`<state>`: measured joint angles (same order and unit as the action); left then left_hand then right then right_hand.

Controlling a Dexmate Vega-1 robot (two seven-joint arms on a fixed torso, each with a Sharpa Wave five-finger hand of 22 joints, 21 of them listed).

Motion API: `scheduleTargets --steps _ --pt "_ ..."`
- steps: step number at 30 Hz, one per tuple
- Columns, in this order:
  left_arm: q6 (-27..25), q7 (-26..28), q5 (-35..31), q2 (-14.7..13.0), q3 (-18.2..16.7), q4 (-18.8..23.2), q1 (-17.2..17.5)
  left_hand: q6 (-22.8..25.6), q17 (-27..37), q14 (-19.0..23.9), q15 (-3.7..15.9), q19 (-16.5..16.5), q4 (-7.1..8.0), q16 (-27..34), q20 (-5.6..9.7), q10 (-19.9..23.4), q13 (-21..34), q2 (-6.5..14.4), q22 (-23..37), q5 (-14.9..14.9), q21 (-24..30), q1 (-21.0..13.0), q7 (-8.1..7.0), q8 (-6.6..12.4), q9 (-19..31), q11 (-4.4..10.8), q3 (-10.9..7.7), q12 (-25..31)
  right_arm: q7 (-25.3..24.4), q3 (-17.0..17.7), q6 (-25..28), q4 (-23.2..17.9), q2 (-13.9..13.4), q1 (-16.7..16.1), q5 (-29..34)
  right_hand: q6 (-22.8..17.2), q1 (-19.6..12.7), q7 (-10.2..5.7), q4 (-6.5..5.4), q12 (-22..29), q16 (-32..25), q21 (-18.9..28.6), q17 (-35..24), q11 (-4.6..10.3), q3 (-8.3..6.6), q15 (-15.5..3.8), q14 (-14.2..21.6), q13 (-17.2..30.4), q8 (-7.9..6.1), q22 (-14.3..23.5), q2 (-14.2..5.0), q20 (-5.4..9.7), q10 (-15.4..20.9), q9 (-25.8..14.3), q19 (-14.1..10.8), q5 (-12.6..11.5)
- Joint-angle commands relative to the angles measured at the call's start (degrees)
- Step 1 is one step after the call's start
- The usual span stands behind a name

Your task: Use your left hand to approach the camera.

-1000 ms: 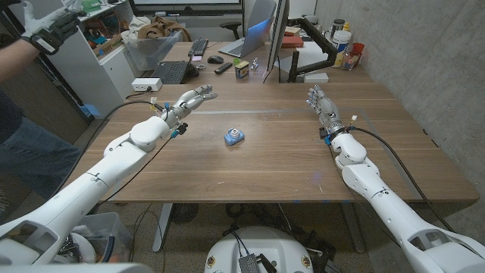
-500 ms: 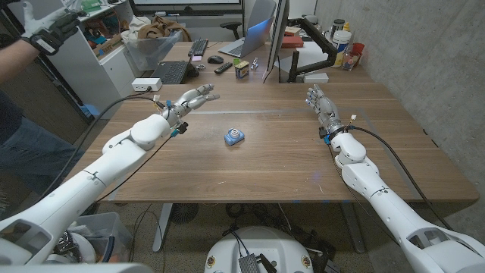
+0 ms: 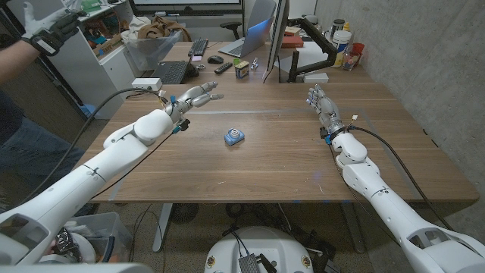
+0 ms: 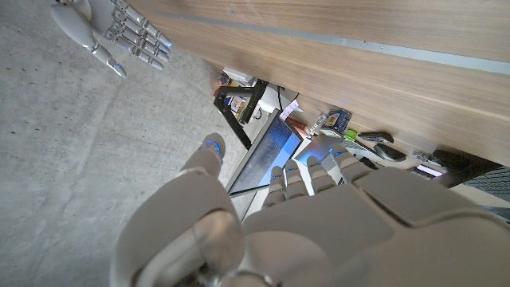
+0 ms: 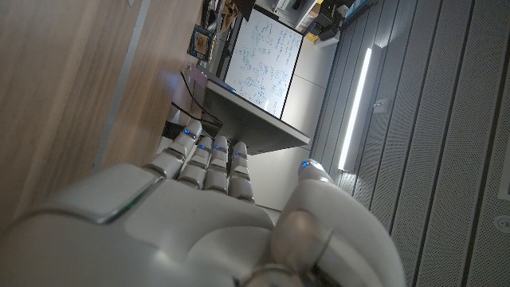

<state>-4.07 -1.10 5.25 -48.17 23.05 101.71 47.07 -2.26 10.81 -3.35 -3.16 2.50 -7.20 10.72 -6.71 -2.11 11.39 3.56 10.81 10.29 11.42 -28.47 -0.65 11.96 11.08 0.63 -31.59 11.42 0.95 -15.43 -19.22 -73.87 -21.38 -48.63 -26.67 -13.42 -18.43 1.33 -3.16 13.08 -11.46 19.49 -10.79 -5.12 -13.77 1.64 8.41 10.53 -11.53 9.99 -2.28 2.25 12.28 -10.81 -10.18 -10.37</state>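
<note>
We see the white left hand (image 3: pixel 193 97) over the far left part of the brown wooden table (image 3: pixel 265 159), with its fingers stretched out and a little apart, pointing toward the far right, and it holds nothing. The small blue and grey camera (image 3: pixel 234 137) sits on the table near the middle, to the right of this hand and nearer to the robot, well apart from the fingers. The white right hand (image 3: pixel 321 102) is at the far right part of the table, its fingers straight and close beside each other, pointing to the far side, and also this hand holds nothing. In the left wrist view we see the palm side of the left hand (image 4: pixel 279 215) with the fingers extended, and the right hand (image 4: pixel 111 32) shows across the table, with its fingers straight. In the right wrist view the right hand (image 5: pixel 215 207) shows its palm side and straight fingers next to the wood surface. Behind the table, on another desk, there are a black keyboard (image 3: pixel 198 48), a black computer mouse (image 3: pixel 216 59) and a tilted monitor (image 3: pixel 261 30). At the far left edge a person's arm with a light grey glove (image 3: pixel 47 30) is raised.
</note>
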Motion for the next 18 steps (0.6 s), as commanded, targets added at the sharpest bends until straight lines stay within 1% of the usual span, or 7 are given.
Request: scheduleTargets --steps 1,6,11,18 --pt "-2.24 -1.27 -3.92 -0.57 2.48 1.43 -2.69 -0.11 0.18 -0.04 -0.12 0.21 -0.44 0.13 -0.60 -0.18 0.30 -0.09 0.22 -0.16 0.18 -0.82 -0.31 -0.18 0.08 0.33 -0.08 0.37 0.39 0.29 -0.35 0.42 0.08 0.07 -0.22 -0.37 0.15 -0.01 0.41 0.02 0.02 -0.17 -0.18 0.14 -0.03 -0.11 0.34 0.21 -0.05 0.25 -0.39 -0.04 0.57 -0.06 0.01 0.00" --pt "-2.94 -1.64 -5.90 -0.63 3.66 1.74 -3.80 -0.02 0.20 -0.05 -0.01 0.20 -0.57 0.16 -0.62 -0.17 0.34 -0.17 0.24 -0.15 0.24 -1.00 -0.35 -0.14 0.10 0.41 -0.10 0.43 0.48 0.37 -0.36 0.54 0.07 0.20 -0.24 -0.37 0.13 -0.06 0.47 0.00 0.00 -0.26 -0.17 0.18 -0.03 -0.21 0.47 0.21 -0.03 0.25 -0.40 -0.04 0.58 -0.06 -0.02 -0.01" --pt "-3.92 -1.39 -9.32 -0.94 5.17 2.53 -4.75 -0.09 0.21 -0.03 -0.02 0.32 -0.70 0.19 -0.71 -0.31 0.38 -0.26 0.26 -0.13 0.25 -1.19 -0.40 -0.17 0.11 0.63 -0.13 0.43 0.60 0.44 -0.32 0.69 0.10 0.27 -0.32 -0.35 0.11 -0.08 0.52 -0.02 0.01 -0.33 -0.16 0.16 -0.02 -0.18 0.50 0.21 -0.01 0.26 -0.38 -0.04 0.58 -0.06 -0.05 -0.01" --pt "-4.42 -2.29 -11.33 -0.81 6.43 2.70 -5.92 -0.16 0.23 -0.04 0.14 0.38 -0.89 0.22 -0.69 -0.43 0.43 -0.34 0.30 -0.10 0.31 -1.52 -0.75 -0.19 0.13 0.89 -0.20 0.45 0.88 0.45 -0.36 1.23 0.25 0.65 -0.26 -0.39 0.14 -0.07 0.55 0.01 0.01 -0.43 -0.16 0.11 -0.01 -0.14 0.57 0.21 0.00 0.26 -0.41 -0.04 0.73 -0.06 -0.10 -0.01"
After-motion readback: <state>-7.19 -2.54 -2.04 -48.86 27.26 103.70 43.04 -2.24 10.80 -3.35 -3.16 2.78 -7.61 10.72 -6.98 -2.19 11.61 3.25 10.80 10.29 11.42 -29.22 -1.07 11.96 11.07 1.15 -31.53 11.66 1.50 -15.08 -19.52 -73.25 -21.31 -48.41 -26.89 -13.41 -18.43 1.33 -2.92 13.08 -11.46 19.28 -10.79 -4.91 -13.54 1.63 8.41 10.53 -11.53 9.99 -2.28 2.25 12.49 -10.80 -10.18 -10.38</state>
